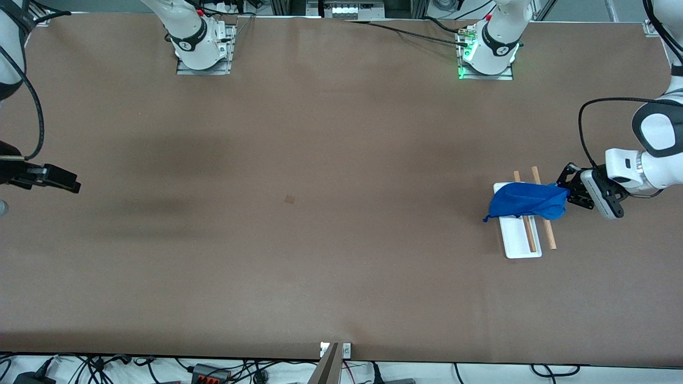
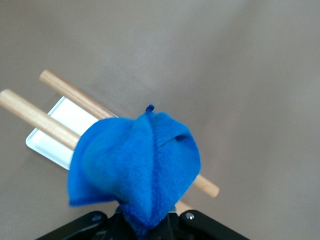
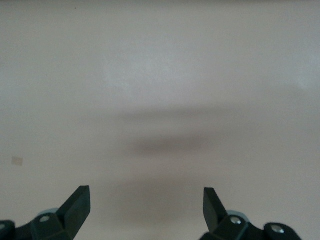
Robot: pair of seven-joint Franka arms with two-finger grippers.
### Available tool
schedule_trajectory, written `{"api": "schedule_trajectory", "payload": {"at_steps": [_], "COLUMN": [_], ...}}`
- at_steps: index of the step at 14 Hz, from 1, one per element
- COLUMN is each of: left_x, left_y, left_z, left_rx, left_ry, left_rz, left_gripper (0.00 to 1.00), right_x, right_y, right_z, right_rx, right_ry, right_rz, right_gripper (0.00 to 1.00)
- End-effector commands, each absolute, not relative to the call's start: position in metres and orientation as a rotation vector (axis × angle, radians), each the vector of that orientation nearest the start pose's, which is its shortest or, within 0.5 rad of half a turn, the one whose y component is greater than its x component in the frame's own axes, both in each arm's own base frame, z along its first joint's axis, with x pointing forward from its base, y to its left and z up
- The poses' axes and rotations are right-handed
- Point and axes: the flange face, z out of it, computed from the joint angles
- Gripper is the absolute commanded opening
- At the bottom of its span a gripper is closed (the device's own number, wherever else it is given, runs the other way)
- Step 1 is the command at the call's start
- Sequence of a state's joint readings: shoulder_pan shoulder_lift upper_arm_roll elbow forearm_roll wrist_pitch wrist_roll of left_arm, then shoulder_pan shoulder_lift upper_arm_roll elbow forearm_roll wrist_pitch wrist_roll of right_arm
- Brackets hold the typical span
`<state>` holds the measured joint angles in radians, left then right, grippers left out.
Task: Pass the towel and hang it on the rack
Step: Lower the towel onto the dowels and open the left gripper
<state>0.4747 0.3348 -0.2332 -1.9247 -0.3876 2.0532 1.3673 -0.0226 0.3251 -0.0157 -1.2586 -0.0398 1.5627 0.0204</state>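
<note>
**Ana:** Front view first: what lies around the rack?

**Ben:** Very little. It stands on the brown table toward the left arm's end. Around the table's middle there is 1 small brown patch, well apart from everything. Cables run along the table's edge by the 2 arm bases.

**Ana:** Does anything stand in the way of the rods?

**Ben:** Only the towel itself. Bunched up, it is draped across the 2 wooden rods, covering the stretch nearer the arm bases. Taking the rack as a clock face in the front view, the towel spreads from the centre up toward 12 o'clock, and the bare rod ends and white tray show at 6 o'clock. A small corner of cloth hangs off at about 9 o'clock.

**Ana:** And the left gripper?

**Ben:** It sits at about 3 o'clock of the towel, just beside the rack. Its fingers are clamped narrow on the towel's edge; in the left wrist view the towel rises straight out from between them, over the rods.

**Ana:** The right gripper?

**Ben:** It waits at the right arm's end of the table, well apart from the rack. Its fingers are spread wide, holding nothing, with only bare table under them.
</note>
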Motion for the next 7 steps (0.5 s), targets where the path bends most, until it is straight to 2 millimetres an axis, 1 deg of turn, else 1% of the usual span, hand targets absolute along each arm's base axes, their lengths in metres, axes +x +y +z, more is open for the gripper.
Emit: {"api": "schedule_trajectory", "payload": {"at_steps": [1,3,4,5,6,7], "left_x": [0.592,0.592,0.593,0.594,0.592,0.59], "left_y": [0.14,0.147,0.149,0.152,0.163,0.17], "left_z": [0.311,0.308,0.304,0.3,0.294,0.29], "left_rx": [-3.156,-3.147,-3.14,-3.138,-3.149,-3.154], "left_ry": [1.61,1.625,1.645,1.656,1.639,1.628], "left_rz": [-0.3,-0.308,-0.315,-0.32,-0.33,-0.336], "left_gripper": [0.0,0.0,0.0,0.0,0.0,0.0], "right_x": [0.632,0.631,0.622,0.612,0.598,0.579], "right_y": [-0.021,-0.025,-0.027,-0.027,-0.025,-0.024], "right_z": [0.581,0.578,0.581,0.578,0.571,0.567], "right_rx": [-3.18,-3.178,-3.178,-3.178,-3.178,-3.177], "right_ry": [0.056,0.046,0.04,0.041,0.046,0.051], "right_rz": [0.069,0.079,0.072,0.058,0.036,-0.006], "right_gripper": [1.0,1.0,1.0,1.0,1.0,1.0]}}
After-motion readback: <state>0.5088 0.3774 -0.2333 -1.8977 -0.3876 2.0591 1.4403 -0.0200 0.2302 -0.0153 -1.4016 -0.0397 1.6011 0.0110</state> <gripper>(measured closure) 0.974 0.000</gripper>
